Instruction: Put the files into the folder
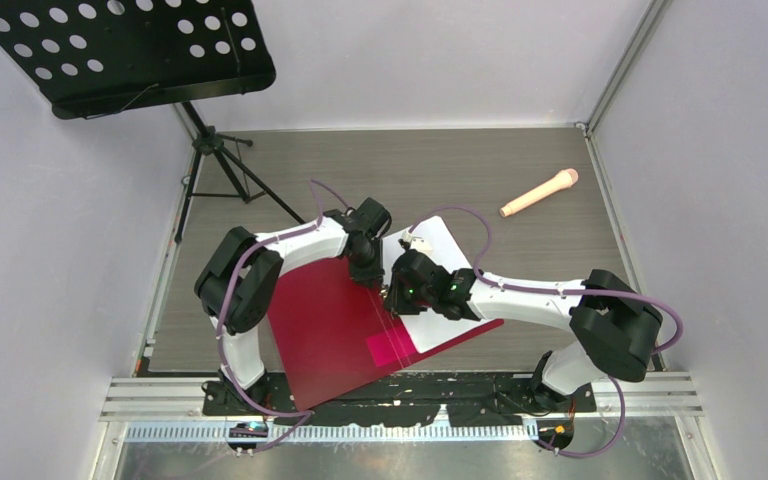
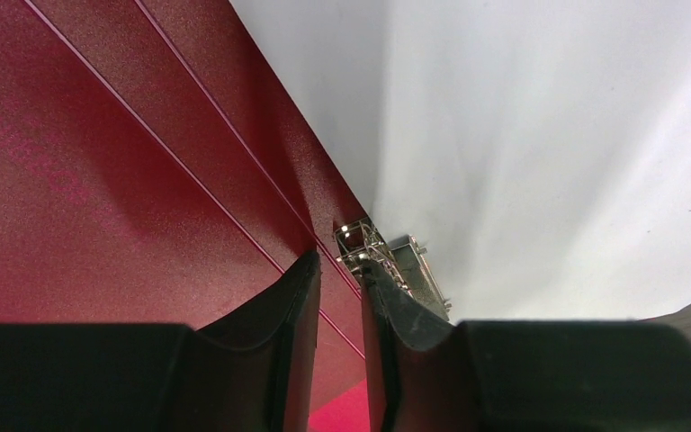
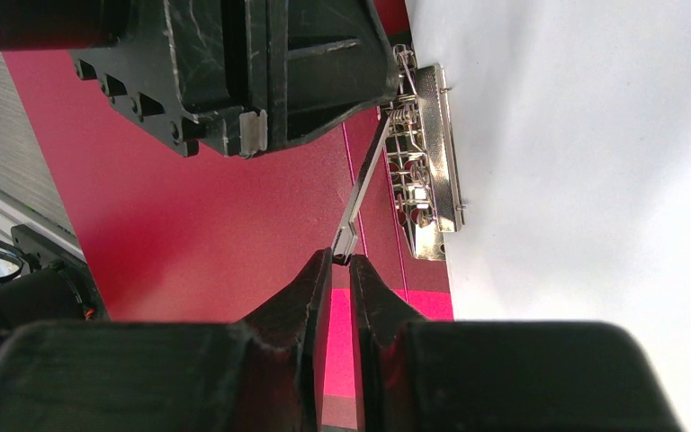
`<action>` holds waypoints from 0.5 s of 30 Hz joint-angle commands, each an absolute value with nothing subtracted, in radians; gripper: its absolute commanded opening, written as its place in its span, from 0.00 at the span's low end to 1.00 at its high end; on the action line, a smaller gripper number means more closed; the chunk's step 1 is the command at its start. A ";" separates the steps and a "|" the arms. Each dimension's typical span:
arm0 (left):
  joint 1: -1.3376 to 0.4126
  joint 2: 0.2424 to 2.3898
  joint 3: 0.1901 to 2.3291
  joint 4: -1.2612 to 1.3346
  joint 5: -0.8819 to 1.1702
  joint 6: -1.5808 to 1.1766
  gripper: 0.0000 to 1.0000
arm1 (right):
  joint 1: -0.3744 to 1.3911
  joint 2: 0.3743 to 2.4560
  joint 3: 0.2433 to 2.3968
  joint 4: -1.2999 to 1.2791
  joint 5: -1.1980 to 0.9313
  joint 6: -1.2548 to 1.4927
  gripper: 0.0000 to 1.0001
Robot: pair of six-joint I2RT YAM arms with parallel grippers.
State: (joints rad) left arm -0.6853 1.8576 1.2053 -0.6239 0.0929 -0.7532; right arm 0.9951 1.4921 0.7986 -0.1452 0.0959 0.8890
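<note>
The dark-red folder (image 1: 320, 330) lies open on the table, with the white files (image 1: 440, 250) on its right half. The metal spine clip (image 3: 427, 162) sits at the files' left edge and also shows in the left wrist view (image 2: 396, 265). My right gripper (image 3: 342, 259) is around the tip of the clip's thin metal lever (image 3: 364, 193), which stands raised. My left gripper (image 2: 340, 261) points down at the clip's far end, jaws nearly together with nothing between them. In the top view the left gripper (image 1: 368, 275) and the right gripper (image 1: 392, 300) meet at the spine. A pink patch (image 1: 392, 347) shows inside the folder.
A beige microphone (image 1: 540, 193) lies at the back right of the table. A black music stand (image 1: 125, 50) with tripod legs (image 1: 225, 165) stands at the back left. The metal rail (image 1: 400, 395) runs along the near edge, with the folder's corner over it.
</note>
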 commanded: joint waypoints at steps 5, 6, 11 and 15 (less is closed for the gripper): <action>-0.693 1.898 1.205 -0.645 0.022 -0.725 0.23 | 0.995 1.502 0.784 -0.196 0.150 0.875 0.18; -0.695 1.902 1.205 -0.643 0.021 -0.724 0.22 | 0.994 1.502 0.780 -0.195 0.150 0.874 0.18; -0.706 1.923 1.207 -0.664 -0.034 -0.714 0.15 | 0.995 1.500 0.760 -0.193 0.155 0.877 0.18; -0.714 1.941 1.215 -0.687 -0.070 -0.709 0.07 | 0.994 1.491 0.739 -0.199 0.166 0.880 0.18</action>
State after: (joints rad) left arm -0.7048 1.8759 1.2263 -0.6346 0.0551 -0.7475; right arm 0.9958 1.4921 0.7818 -0.1333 0.0959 0.8898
